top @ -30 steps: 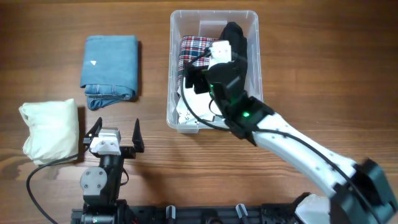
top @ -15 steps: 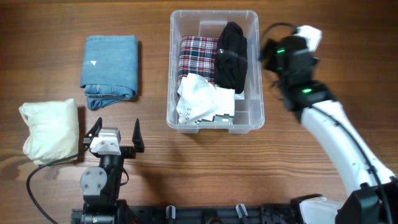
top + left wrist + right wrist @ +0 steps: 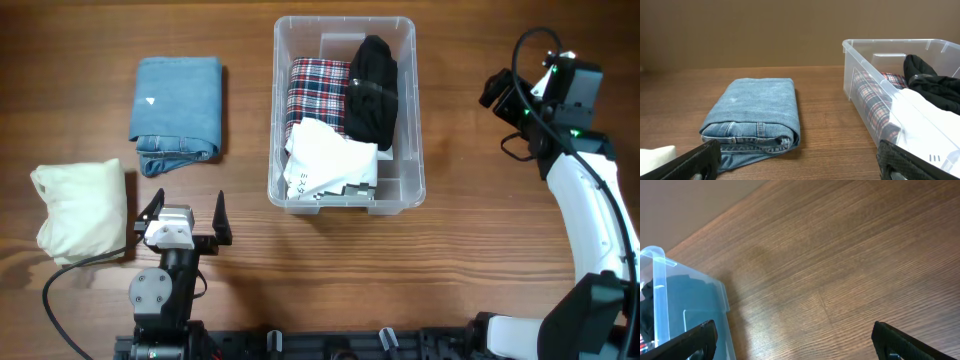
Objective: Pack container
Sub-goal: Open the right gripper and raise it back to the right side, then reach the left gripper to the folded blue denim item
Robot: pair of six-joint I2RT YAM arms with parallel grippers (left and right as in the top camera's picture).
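Note:
The clear container (image 3: 346,21) stands at the back middle of the table. Inside it lie a plaid garment (image 3: 315,90), a black garment (image 3: 372,88) and a white garment (image 3: 325,162). My right gripper (image 3: 507,118) hovers to the right of the container, open and holding nothing. In the right wrist view only the container's corner (image 3: 660,280) and bare wood lie beyond the right gripper (image 3: 800,342). My left gripper (image 3: 188,200) rests open near the front edge. In the left wrist view the left gripper (image 3: 797,165) faces folded jeans (image 3: 757,117) and the container's wall (image 3: 860,65).
Folded blue jeans (image 3: 178,105) lie at the back left of the table. A cream garment (image 3: 82,208) sits at the front left, just left of my left gripper. A black cable loops near the left arm's base.
My right gripper has moved away from the container and swung far to the right, leaving the white garment inside at the front. The left arm has not moved.

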